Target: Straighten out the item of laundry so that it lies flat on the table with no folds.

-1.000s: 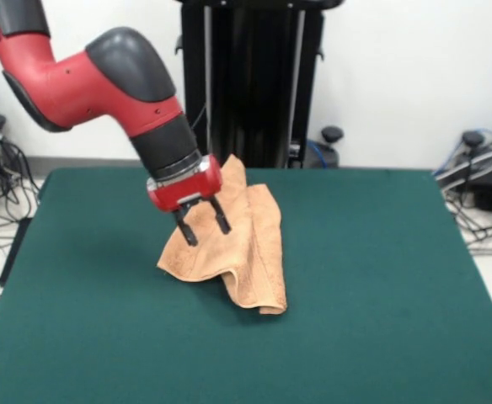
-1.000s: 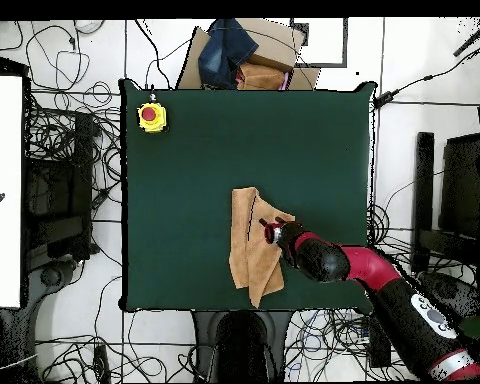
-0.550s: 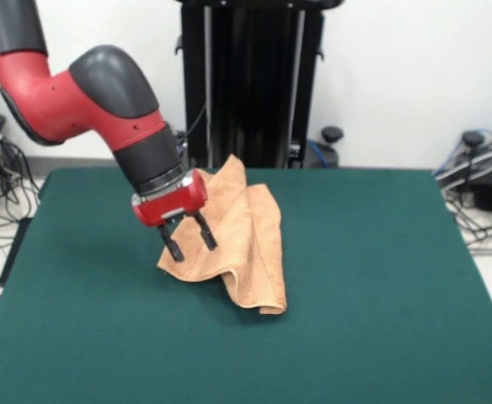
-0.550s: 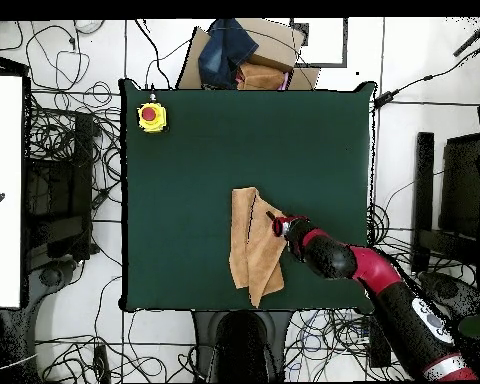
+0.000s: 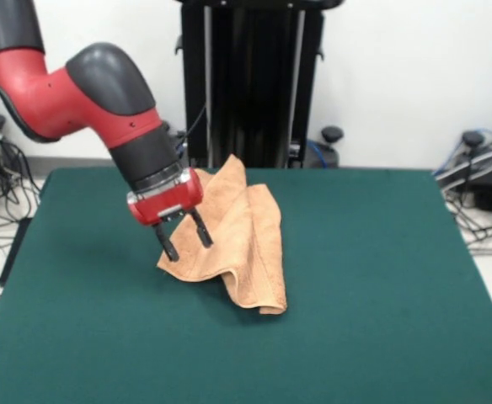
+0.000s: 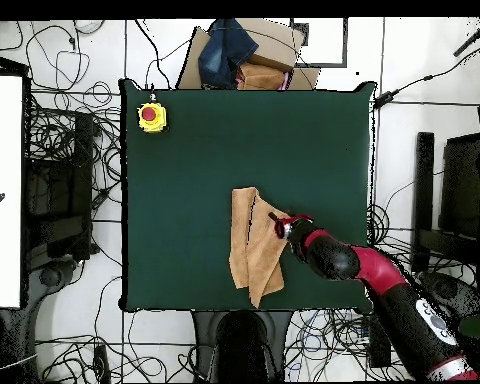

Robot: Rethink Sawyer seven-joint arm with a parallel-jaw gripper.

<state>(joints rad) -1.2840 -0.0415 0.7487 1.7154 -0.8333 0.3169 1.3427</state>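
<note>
Front view is showing the gripper [image 5: 186,242] hanging over the towel's [image 5: 237,244] left edge, its two black fingers [image 5: 168,247] spread apart and holding nothing. The fingertips are pointing down at the cloth's lower left corner; whether they are touching it cannot be determined. The towel is lying bunched and folded on the table [image 5: 381,278], somewhat left of centre, with one corner reaching toward the far edge and a thick fold running down its right side. Overhead view is showing the towel [image 6: 252,250] as a narrow folded strip toward the table's [image 6: 204,150] bottom edge, with the gripper [image 6: 277,220] over its right border. A yellow box with a red button [image 6: 151,116] is sitting at a table corner, well apart.
</note>
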